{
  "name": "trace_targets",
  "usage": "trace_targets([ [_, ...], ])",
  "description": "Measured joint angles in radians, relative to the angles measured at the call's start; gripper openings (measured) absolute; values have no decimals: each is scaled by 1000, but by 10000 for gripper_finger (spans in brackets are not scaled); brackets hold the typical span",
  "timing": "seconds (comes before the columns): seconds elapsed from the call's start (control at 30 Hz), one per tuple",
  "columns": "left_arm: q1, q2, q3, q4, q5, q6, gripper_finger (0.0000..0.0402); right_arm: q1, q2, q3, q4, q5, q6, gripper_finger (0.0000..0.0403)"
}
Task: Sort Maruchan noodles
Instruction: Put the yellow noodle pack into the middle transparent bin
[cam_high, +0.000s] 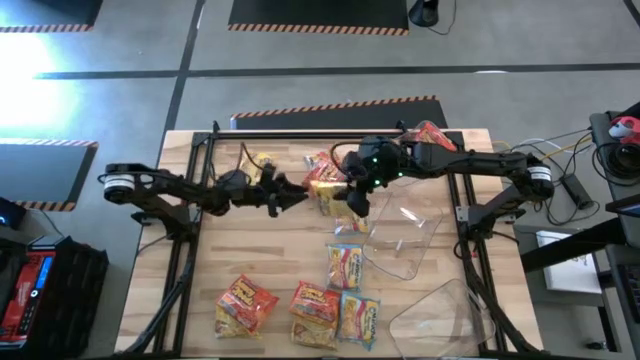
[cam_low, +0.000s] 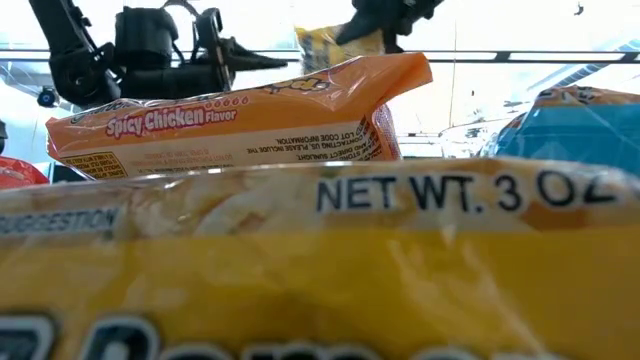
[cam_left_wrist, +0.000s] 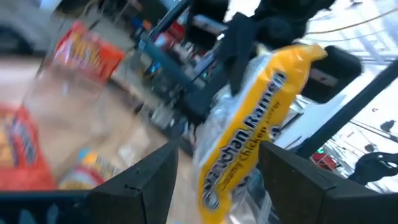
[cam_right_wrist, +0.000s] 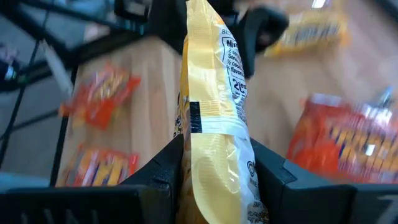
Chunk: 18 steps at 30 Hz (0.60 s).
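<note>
We have a yellow Maruchan packet (cam_right_wrist: 214, 124) held up off the table (cam_high: 200, 290), pinched edge-on between the fingers of the right gripper (cam_high: 352, 196), near the middle of the table beside the clear tub (cam_high: 405, 240). The left gripper (cam_high: 296, 194) faces it with its fingers spread, the packet hanging just ahead of the gap. This looks like a handover, so we should bring the left fingers around the free lower half, close firmly on the crinkly plastic, and only then let the right side go. Some of the other packets (cam_high: 300, 305) lie near the front edge.
</note>
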Motion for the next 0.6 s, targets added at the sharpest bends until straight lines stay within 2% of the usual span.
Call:
trace_targets([
  [0.13,-4,-38,32,2,-5,71,206,-1,-2,-1,117,51,0,111],
  [0.3,-7,-111,66,-26,-6,148,206,-1,-24,5,148,72,-15,111],
  [0.37,-7,-140,73,-74,-29,179,206,-1,-45,5,153,76,-20,111],
  [0.5,-7,-185,76,-166,-96,226,206,-1,-89,5,180,153,-38,112],
  [0.6,-7,-190,87,-168,-106,248,206,-1,-109,0,290,200,-34,112],
])
